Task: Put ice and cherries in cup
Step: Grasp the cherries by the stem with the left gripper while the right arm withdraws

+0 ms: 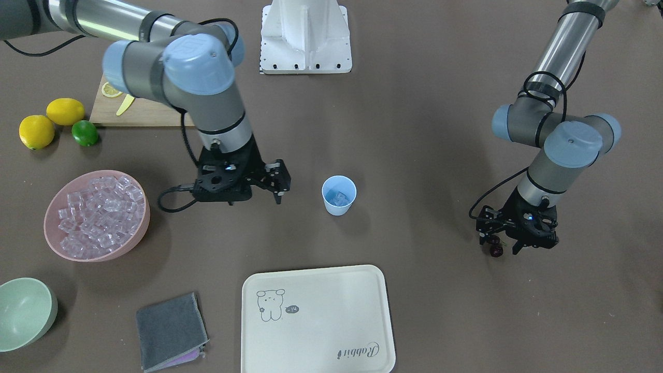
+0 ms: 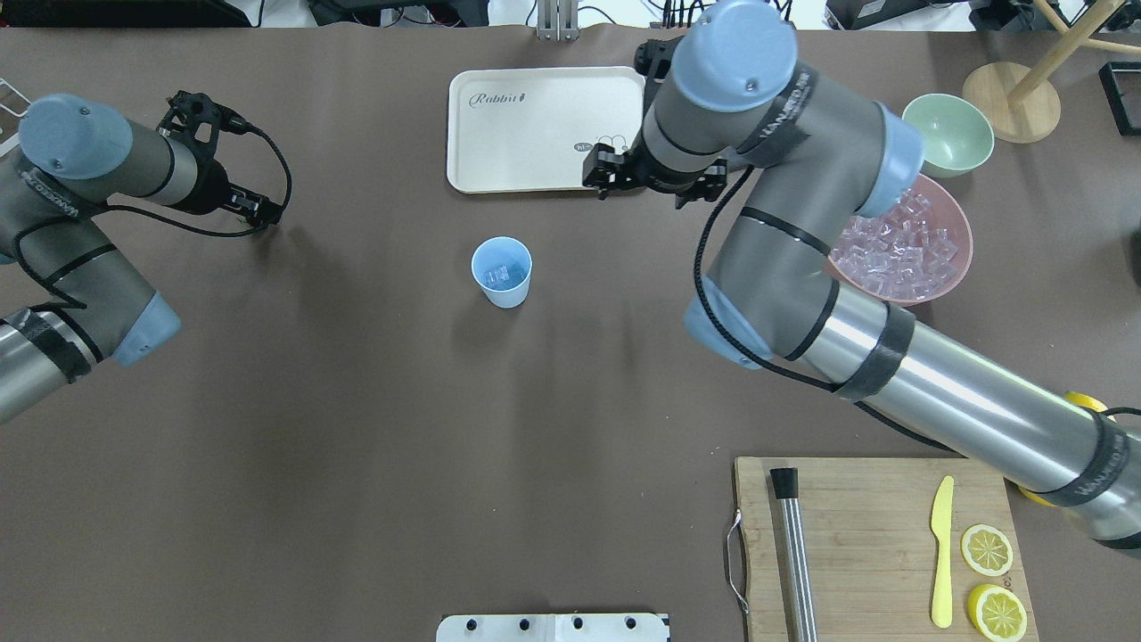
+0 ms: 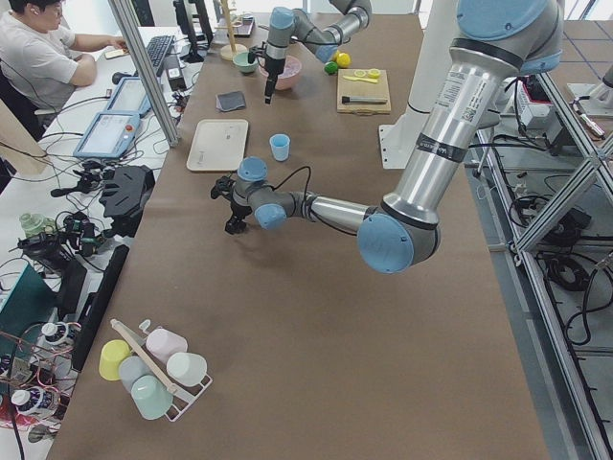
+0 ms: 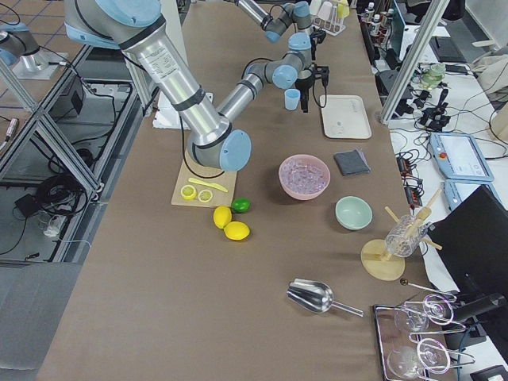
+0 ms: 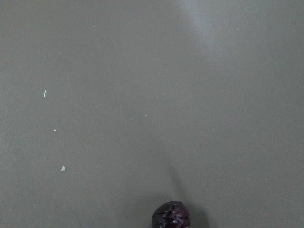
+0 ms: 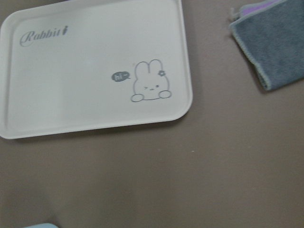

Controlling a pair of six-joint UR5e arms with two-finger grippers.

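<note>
The light-blue cup [image 1: 339, 195] stands upright mid-table and holds a few clear ice cubes [image 1: 339, 198]; it also shows in the overhead view [image 2: 502, 271]. More ice [image 1: 98, 212] fills the pink bowl [image 1: 141, 228]. My left gripper [image 1: 494, 242] points down close to the table, well off to the cup's side, and is starting to close on the dark cherries [image 1: 495, 250]. One cherry [image 5: 171, 216] shows at the bottom edge of the left wrist view, and the stems are hidden. My right gripper [image 1: 278, 196] is open and empty, between the pink bowl and the cup.
A cream tray [image 1: 362, 290] lies in front of the cup, with a grey cloth [image 1: 171, 331] and a pale-green bowl [image 1: 26, 313] beside it. Two lemons [image 1: 36, 132], a lime [image 1: 84, 133] and a cutting board [image 2: 874, 535] with a knife and lemon slices sit on my right.
</note>
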